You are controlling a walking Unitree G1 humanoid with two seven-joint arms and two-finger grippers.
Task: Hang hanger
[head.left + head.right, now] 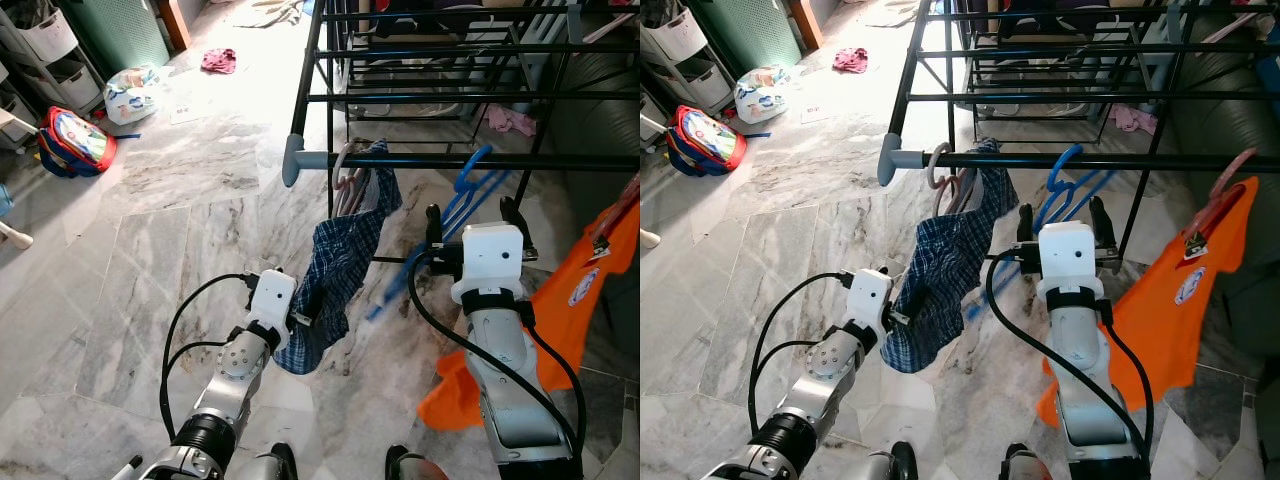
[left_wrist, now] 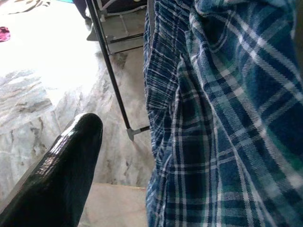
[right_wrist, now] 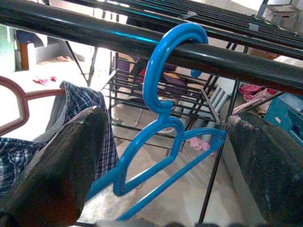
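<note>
Blue plastic hanger hooked over the black front rail of a metal drying rack, hanging free just in front of the right gripper. Right gripper raised below that rail, fingers spread wide on either side of the hanger, touching nothing and holding nothing. Near the rail's grey-capped end, a pale pink hanger carrying blue plaid shorts that droop toward the floor. Left gripper lower down, pressed against the lower hem of the plaid shorts; one glossy black finger seen beside the cloth in the left wrist view, the other hidden, so cannot tell whether open or closed on the fabric. Toward the rail's far right end, an orange T-shirt with a white chest print, hung from a pinkish hanger and reaching down past the right arm. Grey-veined marble floor underneath. On the floor toward the far left corner, a red and blue child's backpack, a white printed plastic bag, and further back a crumpled magenta cloth. White storage bins on a shelf at the far left edge. Pink garment lying beneath the rack's rear bars.
</note>
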